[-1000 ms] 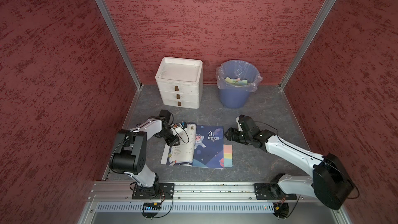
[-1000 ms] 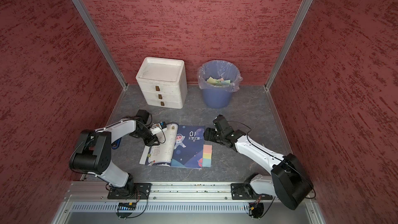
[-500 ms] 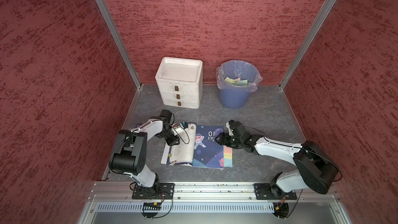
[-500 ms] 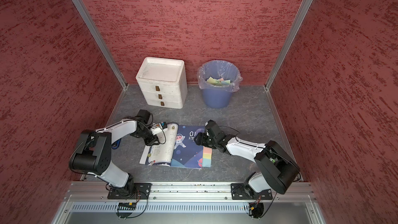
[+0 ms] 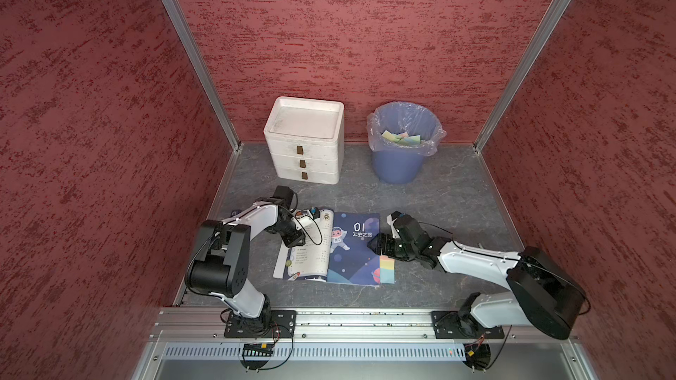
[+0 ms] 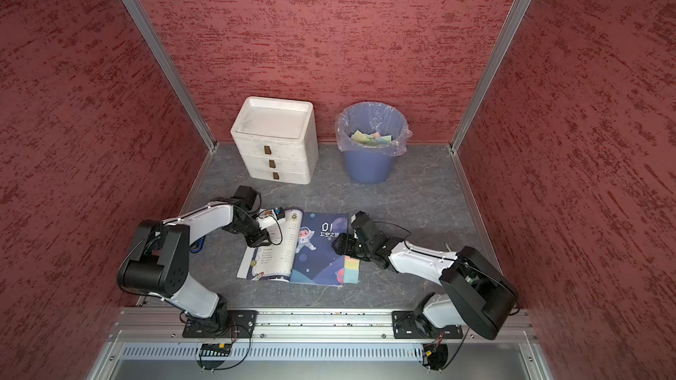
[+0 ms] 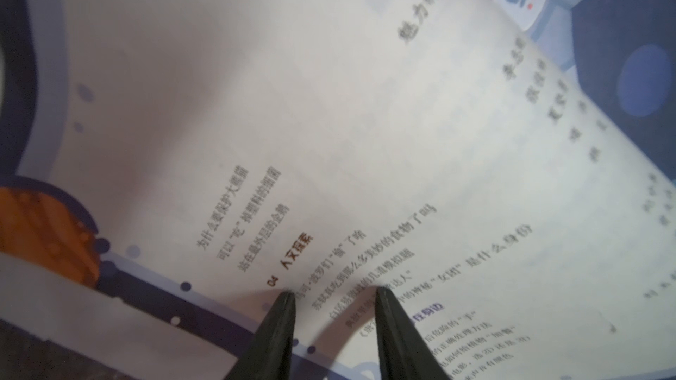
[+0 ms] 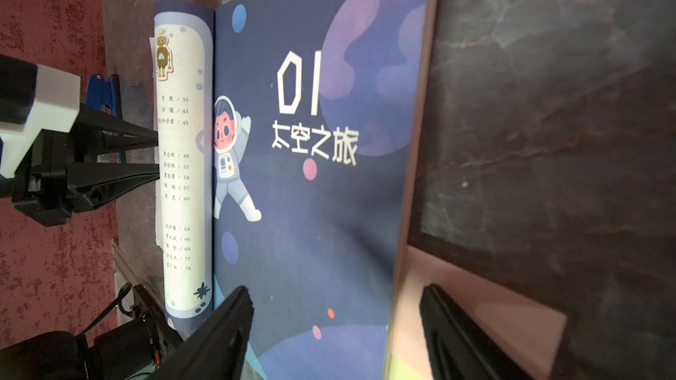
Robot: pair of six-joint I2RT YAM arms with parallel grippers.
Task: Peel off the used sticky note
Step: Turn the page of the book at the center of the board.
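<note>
Pastel-banded, the sticky note (image 5: 387, 268) sits at the near right corner of the open book (image 5: 353, 250), poking past the page edge onto the worktop (image 5: 439, 195). Just beyond it, the right gripper (image 5: 377, 246) has slid in from the bare worktop over the last second. It now straddles the note's pink end, wide open and empty, so a pinch looks close. Further left, the left gripper (image 5: 294, 241), partly open and holding nothing, rests its tips on the left page. The bin (image 5: 398, 166) stands at the back.

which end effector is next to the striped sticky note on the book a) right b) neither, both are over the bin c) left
a: the right end effector sits open at the striped sticky note on the book; the left end effector rests on the white page
</note>
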